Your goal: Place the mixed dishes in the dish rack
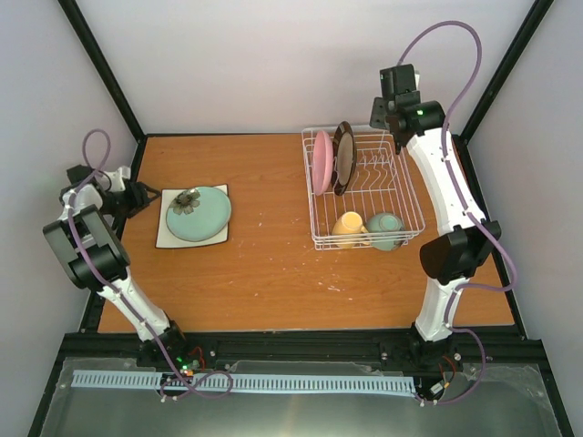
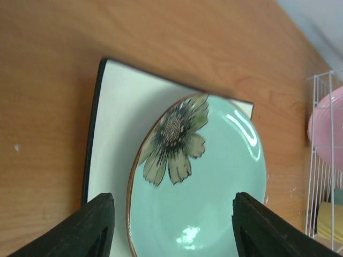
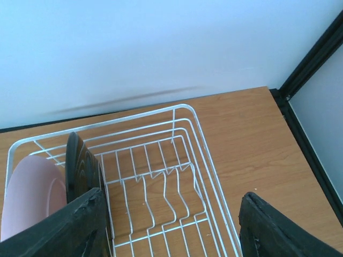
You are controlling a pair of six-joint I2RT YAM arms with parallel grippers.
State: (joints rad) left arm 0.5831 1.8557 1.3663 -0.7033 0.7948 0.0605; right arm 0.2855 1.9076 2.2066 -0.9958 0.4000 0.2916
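A green round plate point(image 1: 199, 214) with a flower print lies on the white square plate point(image 1: 169, 238) at the table's left. My left gripper point(image 1: 148, 195) is open and empty just left of them. In the left wrist view the green plate point(image 2: 214, 182) lies between and beyond the fingers point(image 2: 96, 225), on the white plate point(image 2: 112, 118). The white wire dish rack point(image 1: 412, 205) holds the pink plate point(image 1: 322, 162) and the dark-rimmed plate point(image 1: 343, 157) upright, with the yellow mug point(image 1: 349, 228) and the mint-green bowl point(image 1: 385, 229) at its near end. My right gripper point(image 1: 381, 116) is open and empty above the rack's far end point(image 3: 177, 115).
Black frame posts and pale walls close in the table at the back and sides. In the right wrist view several plate slots point(image 3: 161, 198) stand free to the right of the dark-rimmed plate point(image 3: 80, 166) and the pink plate point(image 3: 29, 193). Bare wood lies between the plates and the rack.
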